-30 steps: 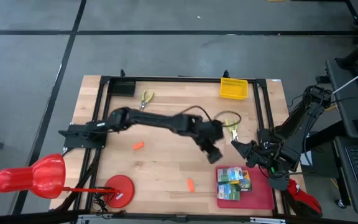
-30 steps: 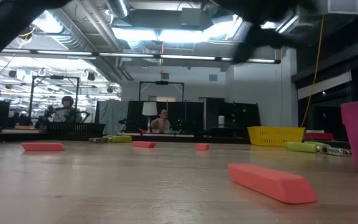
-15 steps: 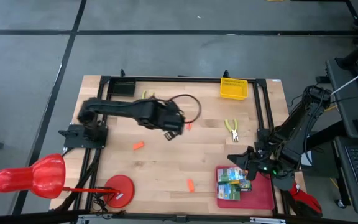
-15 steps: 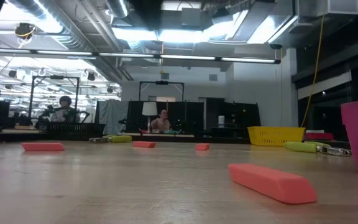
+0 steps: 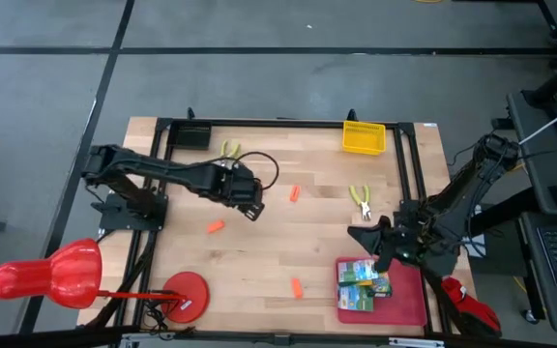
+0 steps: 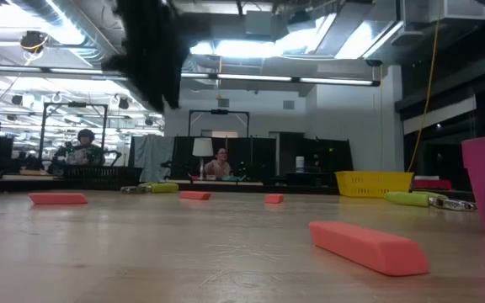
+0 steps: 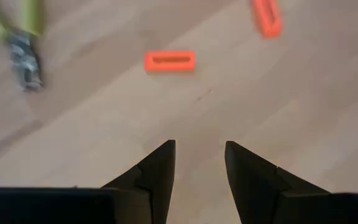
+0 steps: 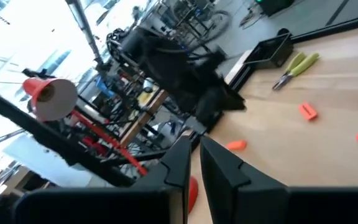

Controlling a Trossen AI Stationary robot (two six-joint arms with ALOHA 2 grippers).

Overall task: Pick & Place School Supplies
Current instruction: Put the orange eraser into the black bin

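Observation:
Three yellow-green crayon boxes (image 5: pixel 364 283) lie flat on the red tray (image 5: pixel 409 304). Orange stubs lie on the wood at mid-table (image 5: pixel 295 193), left of centre (image 5: pixel 215 226) and near the front (image 5: pixel 296 287). One yellow-handled tool (image 5: pixel 228 150) lies near the far edge, another (image 5: pixel 361 201) right of centre. My left gripper (image 5: pixel 249 205) hovers open above bare wood between the two left stubs; its wrist view shows the open gripper (image 7: pixel 199 149), two stubs (image 7: pixel 169 61) and a tool (image 7: pixel 23 37). My right gripper (image 5: pixel 364 235) is shut just beyond the tray's far-left corner, its fingers close together (image 8: pixel 194 149).
A yellow mesh basket (image 5: pixel 364 136) stands at the far edge, right of centre. A black frame (image 5: pixel 278 124) rims the table. A red cone-shaped object (image 5: pixel 46 275) and a red disc (image 5: pixel 184 295) sit at the near-left corner. People sit in the room beyond (image 6: pixel 220 162).
My left arm has drawn back quickly from beside the tray's far-left corner toward the table's left and slightly toward the far edge, uncovering the mid-table stub. It carries nothing. The crayon boxes, stubs and tools have stayed put.

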